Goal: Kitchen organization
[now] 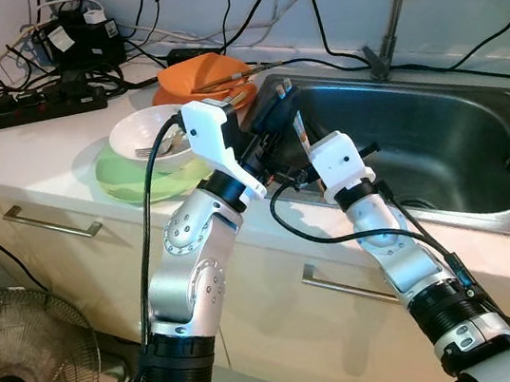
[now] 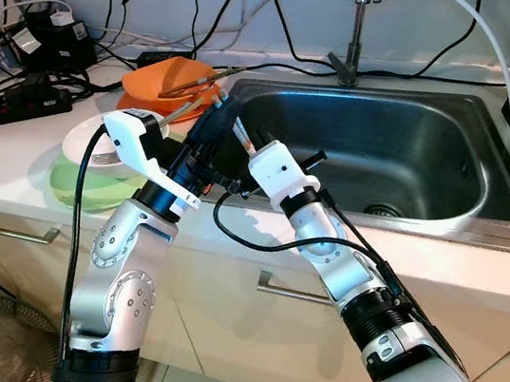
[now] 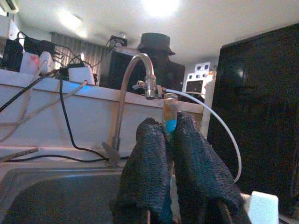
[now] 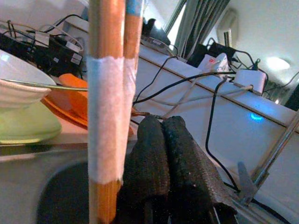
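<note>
The stainless sink (image 1: 480, 157) sits in the white countertop (image 1: 28, 148), and both silver arms reach up to its near left corner. The left arm bends at the elbow and angles up to the right, its left gripper (image 1: 277, 115) hanging over the sink's left rim; its two black fingers (image 3: 147, 172) are clamped around a pair of wooden chopsticks (image 3: 169, 116) bound with pale and blue tape, which poke up between the pads toward the faucet (image 3: 135, 88). The right arm rises from below, and the right gripper (image 4: 163, 154) sits just beside the left one with its fingers pressed together, holding nothing; in its wrist view the chopsticks stand just beside the pads, whether touching cannot be told. To the left of the grippers on the counter are a white bowl (image 1: 146, 135) with a fork in it on a green plate (image 1: 128, 176), and an orange bowl (image 1: 205, 78) carrying another pair of chopsticks behind.
</note>
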